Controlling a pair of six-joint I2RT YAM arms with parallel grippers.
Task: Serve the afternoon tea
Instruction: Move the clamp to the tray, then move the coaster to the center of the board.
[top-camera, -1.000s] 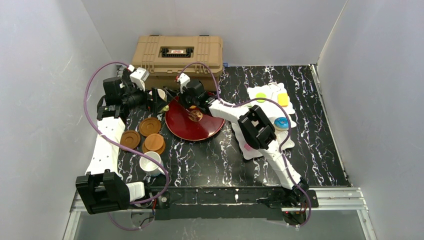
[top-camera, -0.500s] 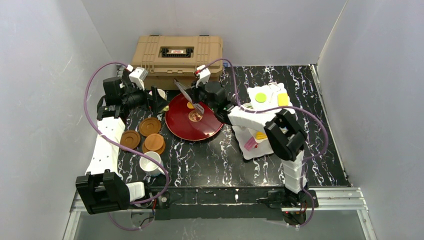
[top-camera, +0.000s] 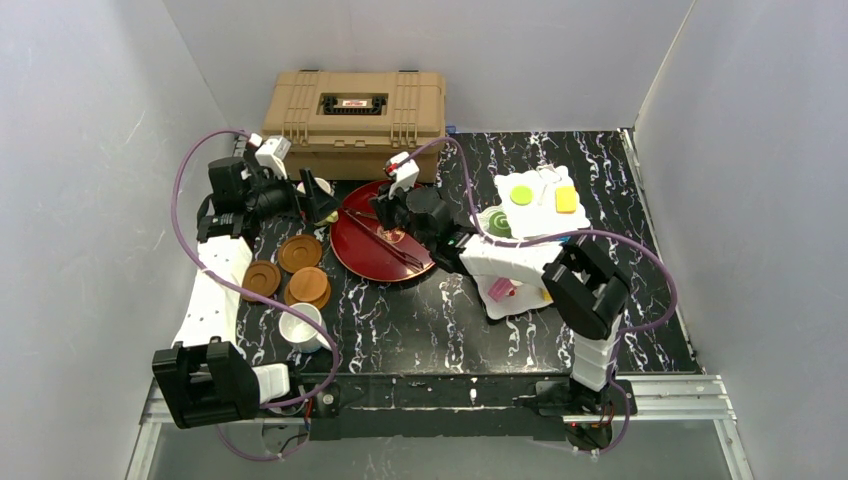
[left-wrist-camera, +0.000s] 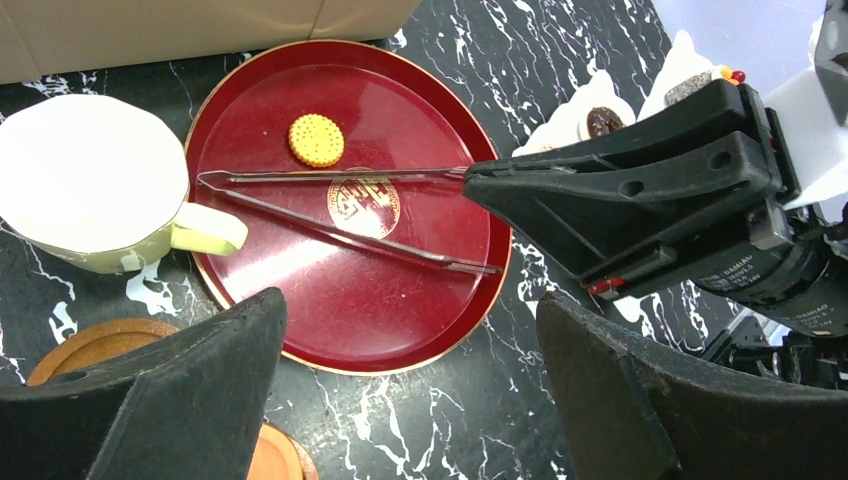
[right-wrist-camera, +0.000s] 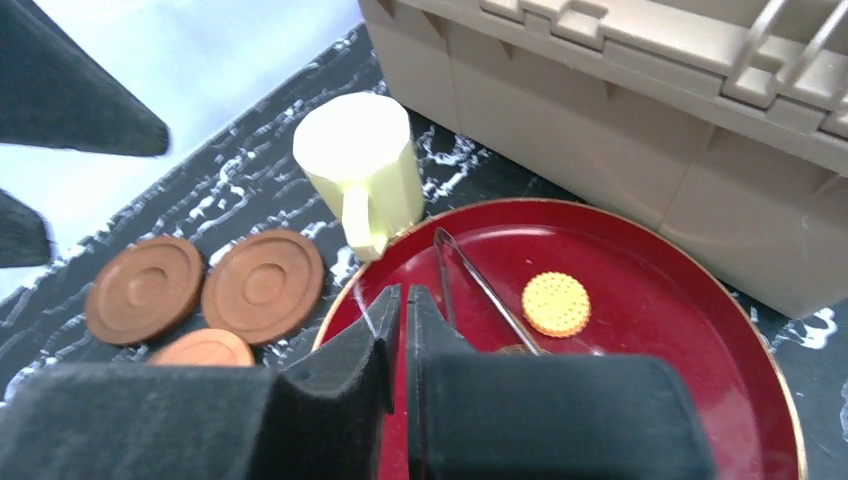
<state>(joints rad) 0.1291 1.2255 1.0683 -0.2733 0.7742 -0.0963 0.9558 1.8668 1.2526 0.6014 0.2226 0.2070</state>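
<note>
While L gripper (left-wrist-camera: 405, 310) gapes wide w/ pale-yellow mug (left-wrist-camera: 90, 175) just beyond one finger, R gripper (right-wrist-camera: 402, 295) sits shut well above the tongs (right-wrist-camera: 480, 283), biscuit (left-wrist-camera: 316, 140) just beside them. Risk: dragging tongs shoves biscuit off tray (left-wrist-camera: 420, 110) — or arms clash, being so close.

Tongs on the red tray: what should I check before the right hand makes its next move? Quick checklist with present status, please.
1. Tongs lie on the red tray, arms spread in a V: ok.
2. Right hand is shut with its tip well above the tray, clear of the tongs: ok.
3. Left hand is open and empty above the tray's edge: ok.
4. Biscuit sits on the tray just beside the tongs, not touching them: ok.
5. Pale-yellow mug stands at the tray's rim with its handle toward the tray. Whether it is clear of the rim: cannot tell.
</note>
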